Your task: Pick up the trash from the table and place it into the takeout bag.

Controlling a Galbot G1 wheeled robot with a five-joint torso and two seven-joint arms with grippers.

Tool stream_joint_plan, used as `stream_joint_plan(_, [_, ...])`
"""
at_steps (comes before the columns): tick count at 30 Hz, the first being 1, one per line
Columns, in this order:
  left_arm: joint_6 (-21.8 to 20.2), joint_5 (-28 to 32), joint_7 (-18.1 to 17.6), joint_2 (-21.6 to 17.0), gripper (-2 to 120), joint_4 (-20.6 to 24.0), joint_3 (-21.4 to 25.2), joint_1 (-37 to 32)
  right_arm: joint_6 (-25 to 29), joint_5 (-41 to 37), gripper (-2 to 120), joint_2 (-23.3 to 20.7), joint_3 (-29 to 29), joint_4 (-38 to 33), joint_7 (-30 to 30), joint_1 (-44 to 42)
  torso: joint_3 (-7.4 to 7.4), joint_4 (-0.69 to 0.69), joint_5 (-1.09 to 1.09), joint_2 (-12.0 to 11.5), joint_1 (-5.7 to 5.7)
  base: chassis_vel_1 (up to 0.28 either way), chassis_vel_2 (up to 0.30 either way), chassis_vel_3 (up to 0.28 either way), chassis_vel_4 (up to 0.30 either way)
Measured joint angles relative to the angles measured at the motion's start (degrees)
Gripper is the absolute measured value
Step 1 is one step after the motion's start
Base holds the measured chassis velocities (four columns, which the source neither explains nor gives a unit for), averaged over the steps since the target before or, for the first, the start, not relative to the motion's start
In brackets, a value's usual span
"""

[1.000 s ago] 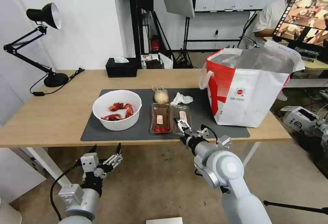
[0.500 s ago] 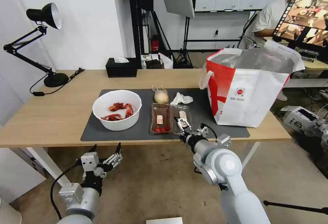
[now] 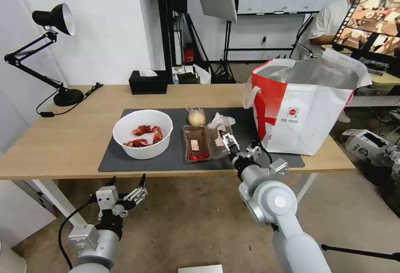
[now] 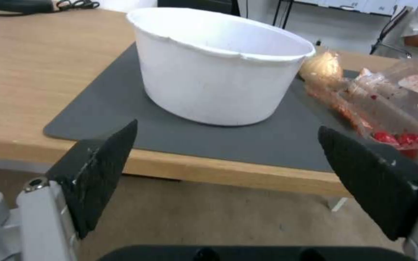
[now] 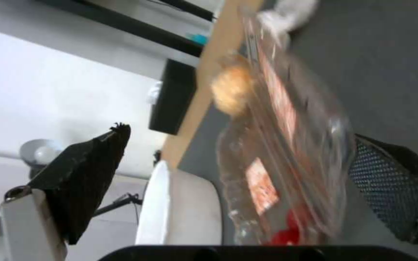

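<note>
The white bowl (image 3: pixel 143 133) with red shells sits on the left of the dark mat (image 3: pixel 125 156). Beside it lie two clear trays. The left tray (image 3: pixel 196 143) is flat, while the right tray (image 3: pixel 217 137) is tipped up on edge against it. My right gripper (image 3: pixel 227 140) is at that tray's right side. In the right wrist view the fingers of the right gripper (image 5: pixel 240 132) stand wide apart, with the tilted tray (image 5: pixel 286 145) between them. The beige bundle (image 3: pixel 196 117) and white tissue (image 3: pixel 223 119) lie behind. The takeout bag (image 3: pixel 304 106) stands open at the right. My left gripper (image 3: pixel 129 190) hangs open below the table edge, facing the bowl (image 4: pixel 218 72).
A black tissue box (image 3: pixel 148 81) sits at the table's (image 3: pixel 62 140) back edge and a black desk lamp (image 3: pixel 68 97) at the far left. Tripods and stands fill the room behind. A person sits at a monitor behind the bag.
My right gripper has moved forward and rightward along the right tray, and that tray has tipped up against the left one. The left arm has barely moved.
</note>
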State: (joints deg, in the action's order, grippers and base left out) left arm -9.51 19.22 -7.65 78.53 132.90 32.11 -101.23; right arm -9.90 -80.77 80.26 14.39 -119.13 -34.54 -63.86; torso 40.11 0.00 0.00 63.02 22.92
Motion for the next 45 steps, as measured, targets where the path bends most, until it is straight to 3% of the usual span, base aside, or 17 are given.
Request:
stream_joint_plan(7, [0.16,-0.01,-0.06,0.23,100,-0.01,0.00,-0.06,-1.05,1.32,100,-1.35,-0.79,1.77,4.04,2.97,0.00,0.00,0.00,0.00,0.00,0.000,0.000,0.000,0.000])
stream_joint_plan(20, [1.09,-0.07,-0.58,0.30,100,0.01,0.35,-0.89,-5.09,-1.52,100,0.31,-5.88,6.47,3.94,7.32,0.00,0.01,0.00,0.00,0.00,0.000,0.000,0.000,0.000])
stream_joint_plan(29, [1.09,-0.21,-1.30,0.42,100,0.48,0.30,-1.36,-8.42,-5.90,100,2.24,-7.49,9.12,-1.93,10.05,0.00,0.01,-0.01,0.00,0.00,0.000,0.000,0.000,0.000])
stream_joint_plan(40, [1.09,-0.13,-1.29,0.15,100,0.68,0.58,-1.06,-8.39,-6.62,100,1.21,-7.15,8.95,-2.13,10.46,0.00,0.00,0.00,0.00,0.00,0.000,0.000,0.000,0.000])
stream_joint_plan(43, [1.10,-0.09,-1.30,0.07,100,0.75,0.67,-1.04,-8.37,-6.26,100,0.85,-7.05,8.52,-0.91,10.53,0.00,0.00,0.00,0.00,0.00,0.000,0.000,0.000,0.000])
stream_joint_plan(45, [1.09,0.04,-1.30,-0.26,100,0.94,0.79,-1.03,-8.51,-0.68,100,-2.18,-8.56,7.59,4.54,11.57,0.00,0.00,0.01,0.00,0.00,0.000,0.000,0.000,0.000])
